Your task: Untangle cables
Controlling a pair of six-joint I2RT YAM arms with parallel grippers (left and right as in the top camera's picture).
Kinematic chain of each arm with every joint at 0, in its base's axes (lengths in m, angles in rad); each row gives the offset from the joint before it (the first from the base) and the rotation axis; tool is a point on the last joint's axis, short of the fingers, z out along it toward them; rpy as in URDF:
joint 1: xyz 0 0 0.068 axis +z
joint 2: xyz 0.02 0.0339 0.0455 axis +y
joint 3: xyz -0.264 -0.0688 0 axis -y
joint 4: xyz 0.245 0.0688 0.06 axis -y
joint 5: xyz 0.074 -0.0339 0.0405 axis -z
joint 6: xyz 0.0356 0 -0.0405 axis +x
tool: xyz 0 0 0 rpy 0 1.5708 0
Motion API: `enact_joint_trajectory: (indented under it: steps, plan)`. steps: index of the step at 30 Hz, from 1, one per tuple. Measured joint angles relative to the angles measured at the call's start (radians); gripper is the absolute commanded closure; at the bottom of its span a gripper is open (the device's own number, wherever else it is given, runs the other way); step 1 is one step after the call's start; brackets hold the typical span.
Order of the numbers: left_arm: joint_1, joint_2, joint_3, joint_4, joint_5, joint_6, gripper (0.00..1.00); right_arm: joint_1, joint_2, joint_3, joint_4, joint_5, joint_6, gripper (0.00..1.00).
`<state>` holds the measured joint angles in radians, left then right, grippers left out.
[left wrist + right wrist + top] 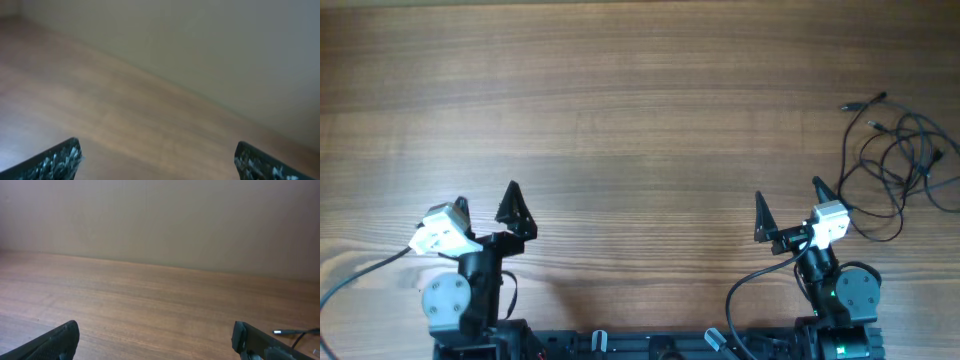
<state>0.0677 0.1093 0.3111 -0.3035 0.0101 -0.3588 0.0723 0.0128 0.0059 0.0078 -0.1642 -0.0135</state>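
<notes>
The cables (895, 160) are thin dark cords with small plugs, lying in a loose tangle of loops at the far right of the wooden table (640, 110). One plug end and a bit of cord show at the right edge of the right wrist view (295, 332). My right gripper (788, 210) is open and empty near the front edge, to the left of and nearer than the tangle. My left gripper (485, 212) is open and empty at the front left, far from the cables. Both wrist views show spread fingertips over bare wood (157, 160) (155, 340).
A plain beige wall (160, 220) stands behind the table's far edge. The arm bases and their thicker black wires (740, 300) sit along the front edge.
</notes>
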Motion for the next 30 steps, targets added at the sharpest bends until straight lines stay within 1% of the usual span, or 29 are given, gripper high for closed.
enact_joint_trajectory:
  steps: [1,3,5,8,12,14,16,22,30]
  plan:
    - [0.0,-0.014,-0.025,0.035,0.003,0.0,0.0,0.0,0.0,0.0,0.0,0.0,0.0,0.0]
    - [0.0,-0.052,-0.103,0.168,0.015,0.002,0.0,0.0,0.0,0.0,0.0,0.0,0.0,0.0]
    - [0.0,-0.079,-0.159,0.257,0.018,0.002,0.0,0.0,0.0,0.0,0.0,0.0,0.0,0.0]
    - [0.0,-0.091,-0.22,0.407,0.019,0.003,0.0,0.0,0.0,0.0,0.0,0.0,0.0,0.0]
    - [0.0,-0.095,-0.269,0.539,0.026,0.034,0.0,0.0,0.0,0.0,0.0,0.0,0.0,0.0]
    - [0.0,-0.096,-0.282,0.527,0.03,0.057,0.0,0.0,0.0,0.0,0.0,0.0,0.0,0.0]
    - [0.0,-0.096,-0.291,0.479,0.039,0.085,0.0,0.0,0.0,0.0,0.0,0.0,0.0,0.0]
    - [0.0,-0.095,-0.3,0.248,0.068,0.138,0.0,0.0,0.0,0.0,0.0,0.0,0.0,0.0]
    - [-0.019,-0.096,-0.302,0.24,0.086,0.164,0.0,0.0,0.0,0.0,0.0,0.0,0.0,0.0]
